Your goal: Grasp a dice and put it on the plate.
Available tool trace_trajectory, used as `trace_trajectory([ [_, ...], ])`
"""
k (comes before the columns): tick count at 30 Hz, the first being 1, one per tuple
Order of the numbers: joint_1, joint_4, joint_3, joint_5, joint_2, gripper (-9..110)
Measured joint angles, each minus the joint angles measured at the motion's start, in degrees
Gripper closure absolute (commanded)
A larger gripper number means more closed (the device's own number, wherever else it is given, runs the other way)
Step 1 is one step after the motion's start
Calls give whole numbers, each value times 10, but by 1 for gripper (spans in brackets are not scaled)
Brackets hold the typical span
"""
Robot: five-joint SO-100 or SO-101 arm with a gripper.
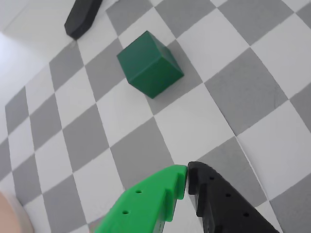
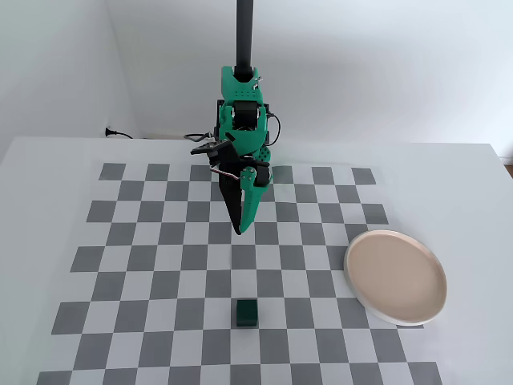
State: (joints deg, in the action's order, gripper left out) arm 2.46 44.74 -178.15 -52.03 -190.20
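Small dark green matte cube, the dice [image 2: 246,313], plain smooth faces, sits on the grey-and-white checkerboard counter [image 2: 144,241] in the fixed view, near the front edge, well apart from the round shallow plate [image 2: 395,277], beige-pink inside with white rim, at right. Wrist view: dice [image 1: 149,64] lies ahead of the end effector [image 1: 187,177], not touched. 1 bright green plastic finger, 1 black; tips together, holding nothing. End effector [image 2: 239,231] hangs above the board. Plain white walls behind
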Motion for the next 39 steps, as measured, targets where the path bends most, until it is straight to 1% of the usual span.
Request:
trace_trajectory([
  [7, 2, -30, 0, -127, 0, 106],
  [17, 27, -69, 0, -338, 0, 106],
  [21, 36, -80, 0, -396, 0, 106],
  [26, 46, -91, 0, -429, 0, 106],
  [33, 57, -91, 0, -440, 0, 106],
  [36, 57, -94, 0, -427, 0, 106],
  [39, 57, -110, 0, -388, 0, 106],
])
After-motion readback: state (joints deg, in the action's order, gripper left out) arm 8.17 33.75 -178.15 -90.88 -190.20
